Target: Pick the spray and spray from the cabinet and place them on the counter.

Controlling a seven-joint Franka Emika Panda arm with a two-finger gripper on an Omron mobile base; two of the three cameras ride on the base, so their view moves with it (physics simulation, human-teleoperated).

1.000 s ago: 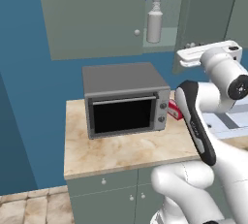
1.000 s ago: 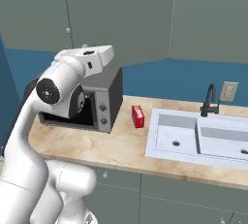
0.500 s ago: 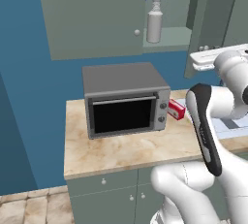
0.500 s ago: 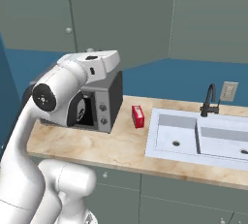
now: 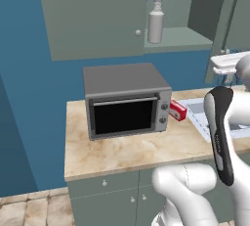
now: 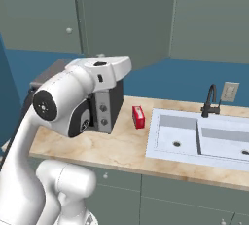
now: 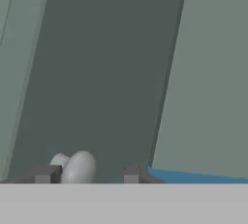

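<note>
A tall grey-white spray (image 5: 156, 19) with a blue-white nozzle stands upright on the shelf of the open grey-green cabinet (image 5: 93, 14). The cabinet's right door (image 5: 223, 24) is swung out, and my gripper (image 5: 219, 68) sits at its lower edge. In the hand view the gripper (image 7: 89, 174) faces the door panel with the pale round knob (image 7: 76, 167) between its fingers, close to the left fingertip (image 7: 46, 174); the jaws stand apart and wider than the knob. The beige counter (image 5: 122, 154) lies below.
A grey toaster oven (image 5: 124, 100) stands on the counter under the cabinet, with a flat red box (image 6: 138, 117) beside it. The pale sink (image 6: 194, 139) with a dark faucet (image 6: 210, 101) is to the right. My arm's elbow (image 6: 58, 107) rises in front of the oven.
The right cabinet door has swung further open to the right, and my hand has travelled right with it. The spray has stayed in place.
</note>
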